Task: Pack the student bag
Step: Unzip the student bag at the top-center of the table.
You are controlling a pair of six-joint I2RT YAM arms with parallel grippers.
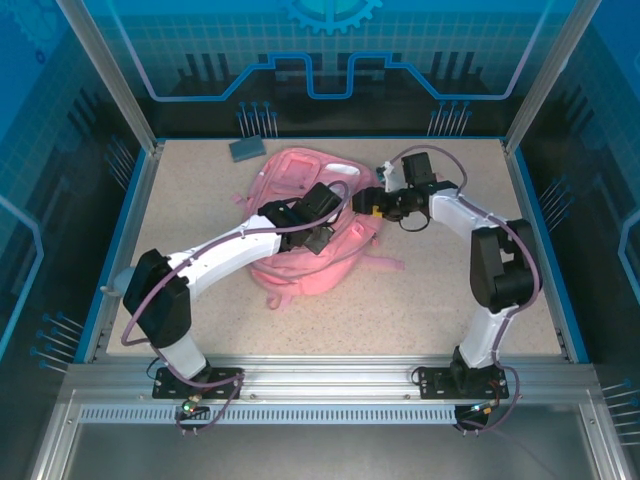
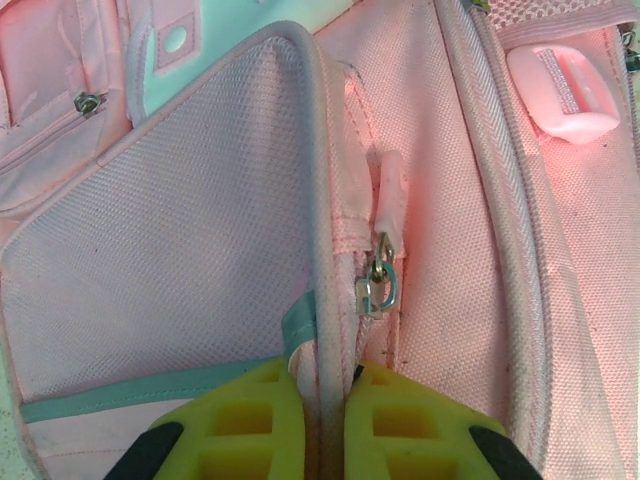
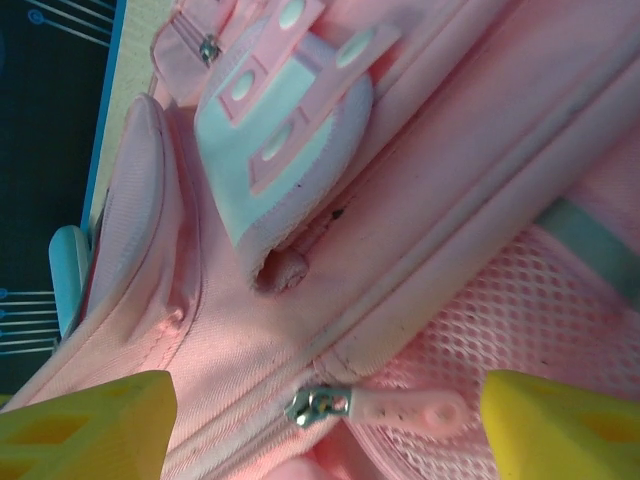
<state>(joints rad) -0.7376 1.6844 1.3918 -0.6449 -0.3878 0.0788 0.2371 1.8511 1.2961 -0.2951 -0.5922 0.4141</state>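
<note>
The pink student bag [image 1: 300, 225] lies in the middle of the table, front side up. My left gripper [image 1: 322, 238] rests on its middle and is shut on a piped edge of the bag [image 2: 322, 300], pinched between the yellow fingers [image 2: 250, 420]. A metal zip slider with a pink pull tab [image 2: 385, 265] sits just beyond them. My right gripper [image 1: 372, 205] is at the bag's right side, open. Its yellow fingers [image 3: 85, 420] stand wide on either side of a second zip slider and pink pull tab [image 3: 380, 408] beside pink mesh [image 3: 520, 320].
A small grey-blue flat object [image 1: 246, 149] lies at the back left of the table. A pink strap [image 1: 385, 262] trails right from the bag. The speckled tabletop [image 1: 420, 300] has free room in front and to the right. Blue walls border the table.
</note>
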